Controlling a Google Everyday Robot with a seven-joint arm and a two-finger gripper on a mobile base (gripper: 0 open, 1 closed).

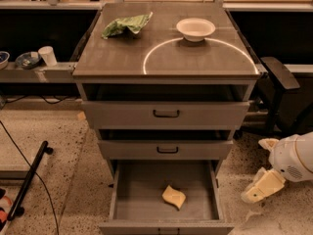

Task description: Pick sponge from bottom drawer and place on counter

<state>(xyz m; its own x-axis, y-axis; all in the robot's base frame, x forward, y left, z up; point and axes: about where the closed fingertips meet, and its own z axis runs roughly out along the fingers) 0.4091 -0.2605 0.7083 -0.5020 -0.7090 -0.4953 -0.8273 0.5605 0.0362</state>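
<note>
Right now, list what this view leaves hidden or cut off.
Camera view:
- Gripper, low right of the bottom drawer: its arm is cut off by the right edge.
- Bottom drawer's front: cut off by the bottom edge.
- Two upper drawers: insides hidden by their fronts.
- Sponge: underside hidden against the drawer floor.

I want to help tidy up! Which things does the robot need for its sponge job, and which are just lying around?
Needed: sponge, bottom drawer, counter, claw low to the drawer's right.
Just lying about: green cloth, white bowl, both on the counter.
</note>
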